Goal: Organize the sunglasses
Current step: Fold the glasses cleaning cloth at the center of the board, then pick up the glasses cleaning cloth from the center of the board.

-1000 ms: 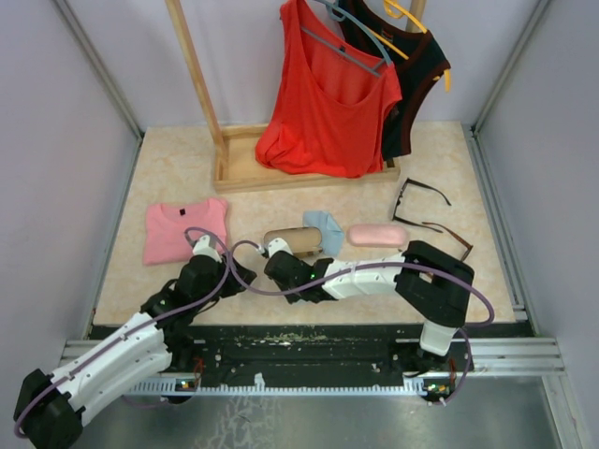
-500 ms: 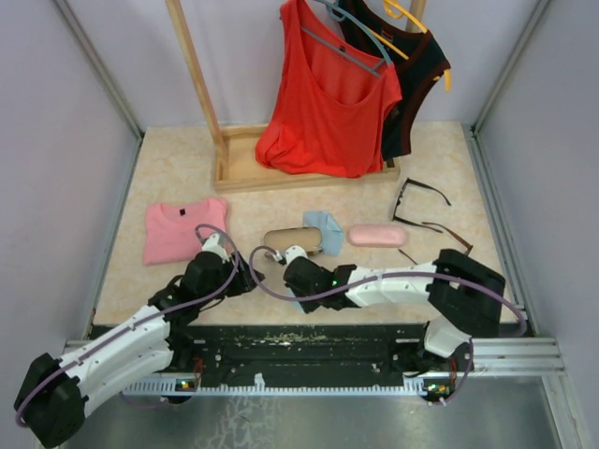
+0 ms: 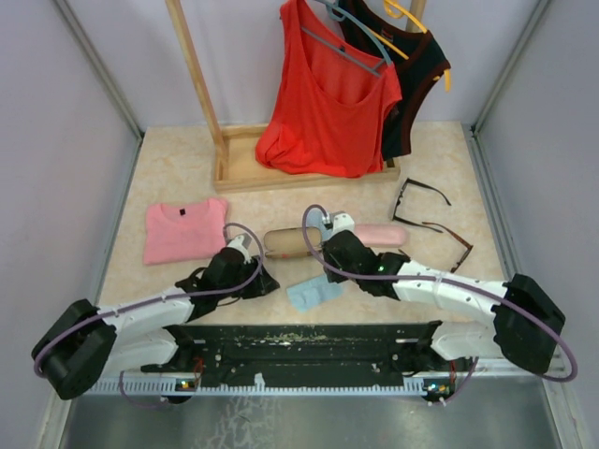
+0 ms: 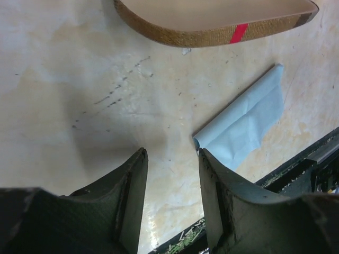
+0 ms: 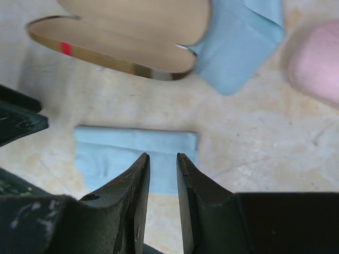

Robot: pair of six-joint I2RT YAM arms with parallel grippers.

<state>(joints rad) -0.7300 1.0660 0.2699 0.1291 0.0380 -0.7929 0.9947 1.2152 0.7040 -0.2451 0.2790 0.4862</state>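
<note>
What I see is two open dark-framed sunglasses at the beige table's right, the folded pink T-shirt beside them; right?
No: the folded pink T-shirt lies at the table's left, far from them, as the top view shows. The black-framed sunglasses and reddish-brown sunglasses are open at the right.

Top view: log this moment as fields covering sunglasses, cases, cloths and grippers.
sunglasses: black pair and brown pair, far right, untouched
cases: plaid case centre; pink case to its right, partly behind right arm
cloths: folded cloth near front edge; second cloth beside plaid case
left gripper: open, empty
right gripper: slightly open, empty
</note>
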